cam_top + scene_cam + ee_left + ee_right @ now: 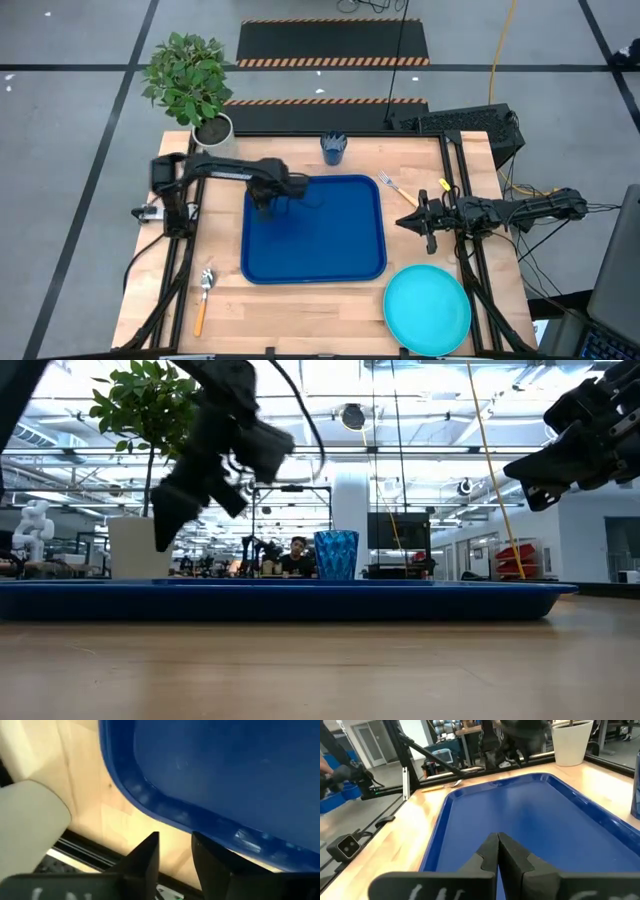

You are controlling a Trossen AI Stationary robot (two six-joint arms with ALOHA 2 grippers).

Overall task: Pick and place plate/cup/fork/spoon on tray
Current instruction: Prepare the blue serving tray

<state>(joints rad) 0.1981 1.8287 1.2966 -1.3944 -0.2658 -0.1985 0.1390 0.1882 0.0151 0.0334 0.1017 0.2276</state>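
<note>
Left claw (264, 207) slightly parted above tray (330, 262) corner; right claw (408, 221) closed, empty, beside tray

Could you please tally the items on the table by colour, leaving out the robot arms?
Dark blue: 2, tray, cup
Turquoise: 1, plate
Orange-handled: 2, fork, spoon
White: 1, plant pot
Total: 6

The counter (300, 310) is pale, smooth wood with visible grain. The tray (313, 230) looks like glossy blue plastic, catching highlights along its rim. The plate (428, 310) is a smooth, plain turquoise. Fork (393, 187) and spoon (204, 292) have shiny metal heads and orange handles.
</note>
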